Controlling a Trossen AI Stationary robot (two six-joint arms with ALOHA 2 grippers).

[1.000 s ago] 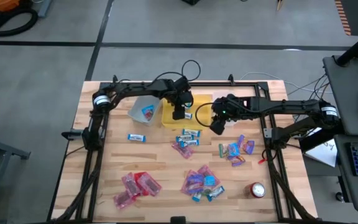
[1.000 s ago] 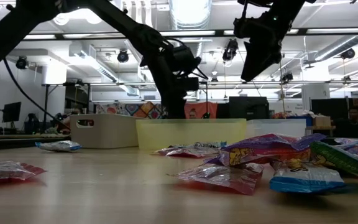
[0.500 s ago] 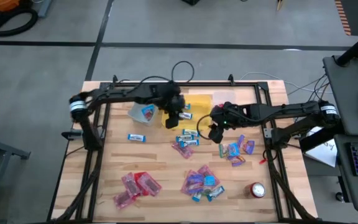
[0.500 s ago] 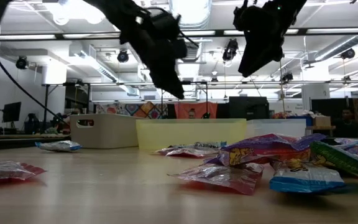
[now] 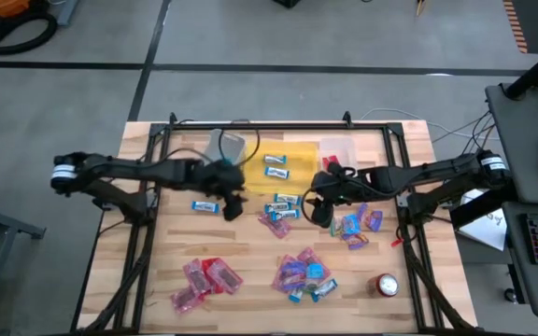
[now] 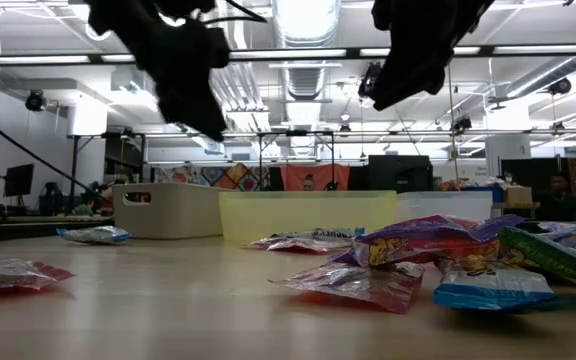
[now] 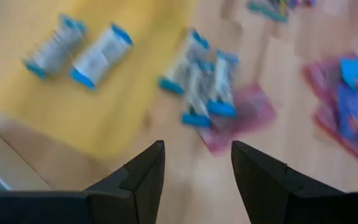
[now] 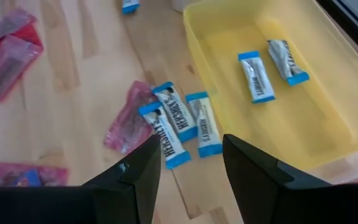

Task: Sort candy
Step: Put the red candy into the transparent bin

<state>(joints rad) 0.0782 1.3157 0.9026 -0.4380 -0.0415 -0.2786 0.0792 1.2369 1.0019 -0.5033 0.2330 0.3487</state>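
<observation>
Overhead, I see my left gripper (image 5: 232, 207) open and empty beside a blue-and-white candy (image 5: 205, 206), while my right wrist view shows the right gripper (image 8: 191, 163) open over five more (two lie in the yellow tray (image 8: 334, 118)).

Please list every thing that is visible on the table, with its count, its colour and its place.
yellow tray: one, yellow, far middle, holding two blue-and-white candies.
grey bin: one, far left.
clear container: one, right of the tray.
loose blue-and-white candy: one, left.
mixed candy cluster: centre.
red-pink packs: near left.
blue-purple packs: near middle; more at right.
can: one, red and silver, near right.
left gripper: open, empty.
right gripper: open, empty.
</observation>
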